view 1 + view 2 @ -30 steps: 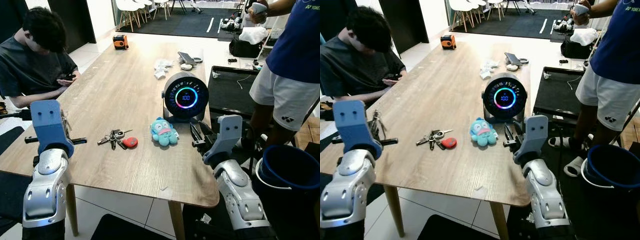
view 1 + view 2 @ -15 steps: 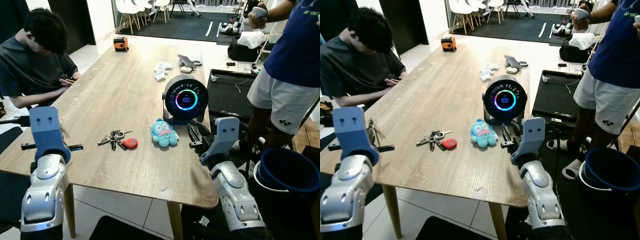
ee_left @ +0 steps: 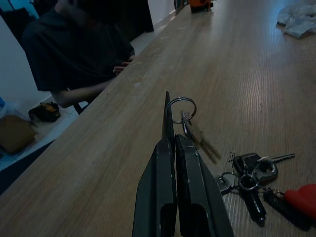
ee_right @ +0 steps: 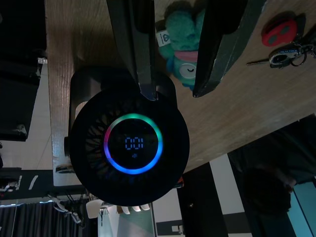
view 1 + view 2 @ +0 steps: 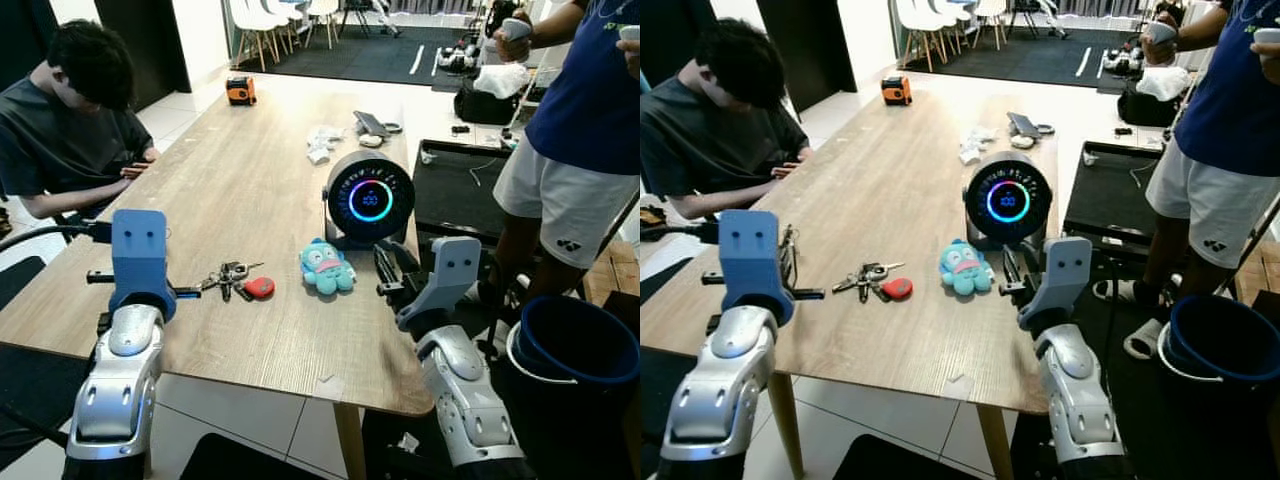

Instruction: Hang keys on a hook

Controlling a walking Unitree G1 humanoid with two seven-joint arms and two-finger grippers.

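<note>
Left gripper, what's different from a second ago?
The left gripper, shut on a small key ring, has swung inward over the table toward the key bunch. The bunch, plush toy, round fan and right gripper stayed put.

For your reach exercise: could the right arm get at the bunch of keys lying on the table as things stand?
Probably not directly: the blue plush toy lies between the open right claw and the keys, so it would have to pass over or around it.

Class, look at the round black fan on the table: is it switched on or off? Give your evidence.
On. The fan stands upright on the table, and its front shows a glowing coloured ring with lit digits at the centre.
</note>
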